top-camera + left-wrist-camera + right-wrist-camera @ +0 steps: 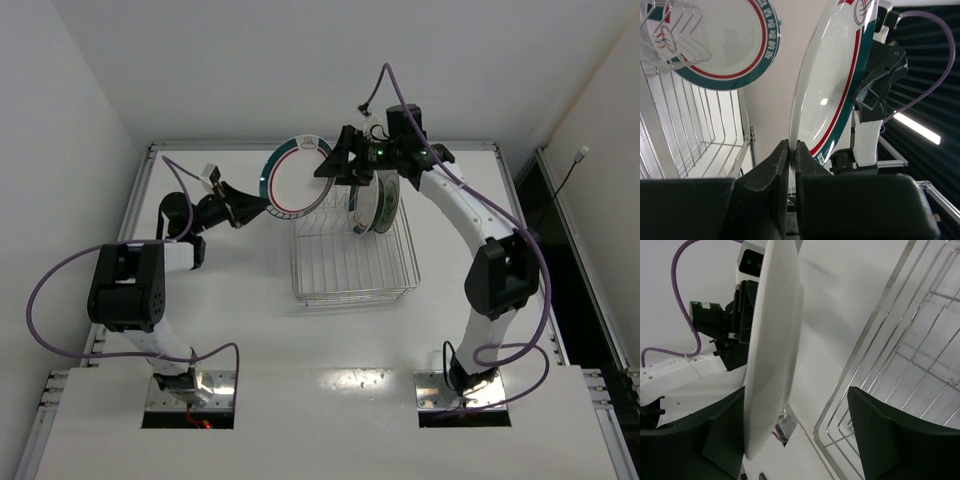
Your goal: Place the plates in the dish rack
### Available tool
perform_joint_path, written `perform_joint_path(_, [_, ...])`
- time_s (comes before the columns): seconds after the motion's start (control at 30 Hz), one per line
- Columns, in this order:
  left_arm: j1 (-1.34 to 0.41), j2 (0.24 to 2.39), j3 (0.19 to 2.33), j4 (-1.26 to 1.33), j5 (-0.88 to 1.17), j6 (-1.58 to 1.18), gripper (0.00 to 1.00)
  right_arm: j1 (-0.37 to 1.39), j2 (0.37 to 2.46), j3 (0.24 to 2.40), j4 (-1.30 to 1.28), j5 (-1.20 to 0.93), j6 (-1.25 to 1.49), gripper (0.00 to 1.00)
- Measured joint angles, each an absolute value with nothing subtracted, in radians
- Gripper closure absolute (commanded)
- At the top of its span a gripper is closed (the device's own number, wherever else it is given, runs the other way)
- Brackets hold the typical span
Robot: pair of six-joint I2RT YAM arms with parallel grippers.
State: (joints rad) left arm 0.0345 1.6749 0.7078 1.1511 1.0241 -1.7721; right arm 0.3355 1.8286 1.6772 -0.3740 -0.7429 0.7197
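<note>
Left gripper (792,148): clenched on the rim of the held plate (836,85), a white one with a dark green rim and red ring. The pinch sits at the plate's near edge, and the rest of the plate stands up and away beyond the fingertips, clear of the table (300,345). In my judgement the plate is held on edge because it must enter the dividers that way.

Right gripper (799,402): jaws spread wide, nothing grasped. The wrist view shows the held plate edge-on between the two fingers, close against the finger on the view's left and well apart from the other. Contact with that near finger cannot be confirmed. The placement suggests a handover in preparation, with the jaws straddling the far rim so they can close once aligned.

Dish rack (345,268): just beside and below the right gripper, on its outer side. Racked plates (376,207) stand upright in the dividers at its far end. The near part of the rack shows bare wire.

Assessment: the task is partly done. The held plate hangs in the air just left of the rack, not yet over a slot. Risk: if the left gripper lets go before the right has closed, the plate drops.
</note>
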Motion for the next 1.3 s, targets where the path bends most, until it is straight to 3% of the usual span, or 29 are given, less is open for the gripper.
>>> perform_joint_path(0.07, [0.018,1.675,0.709,1.129,1.025,-1.757,1.0,0.346,1.844,1.678,-0.374,-0.743,0.722,0.4])
perform_joint_path(0.1, [0.012,1.675,0.711,1.12,1.026,-1.749,1.0,0.351,1.851,1.678,-0.374,-0.744,0.723,0.55])
perform_joint_path(0.17, [0.001,1.675,0.717,1.098,1.028,-1.734,1.0,0.359,1.859,1.678,-0.375,-0.748,0.723,0.69])
perform_joint_path(0.2, [-0.003,1.675,0.723,1.084,1.029,-1.726,1.0,0.363,1.862,1.679,-0.375,-0.751,0.732,0.82])
perform_joint_path(0.3, [-0.011,1.675,0.754,1.071,1.053,-1.684,1.0,0.367,1.866,1.686,-0.397,-0.701,0.731,0.99])
perform_joint_path(0.33, [-0.013,1.673,0.775,1.064,1.061,-1.666,0.98,0.36,1.869,1.686,-0.405,-0.694,0.739,1.0])
perform_joint_path(0.37, [-0.016,1.673,0.798,1.048,1.066,-1.644,0.86,0.352,1.871,1.687,-0.406,-0.697,0.745,1.0])
perform_joint_path(0.47, [-0.019,1.673,0.838,0.965,1.081,-1.599,0.64,0.346,1.872,1.718,-0.427,-0.691,0.732,1.0])
perform_joint_path(0.6, [0.014,1.666,0.942,0.585,1.06,-1.356,0.48,0.347,1.871,1.801,-0.545,-0.571,0.684,1.0])
perform_joint_path(0.7, [0.065,1.666,1.113,0.117,0.909,-1.054,0.48,0.344,1.87,1.905,-0.675,-0.405,0.64,1.0])
perform_joint_path(0.87, [0.138,1.646,1.204,-0.208,0.754,-0.805,0.48,0.355,1.865,2.068,-0.865,-0.097,0.583,1.0])
perform_joint_path(1.03, [0.151,1.645,1.168,-0.36,0.685,-0.725,0.48,0.404,1.877,2.091,-1.013,0.157,0.563,1.0])
perform_joint_path(1.3, [0.151,1.645,1.164,-0.426,0.657,-0.687,0.48,0.496,2.006,2.16,-1.163,0.39,0.533,1.0])
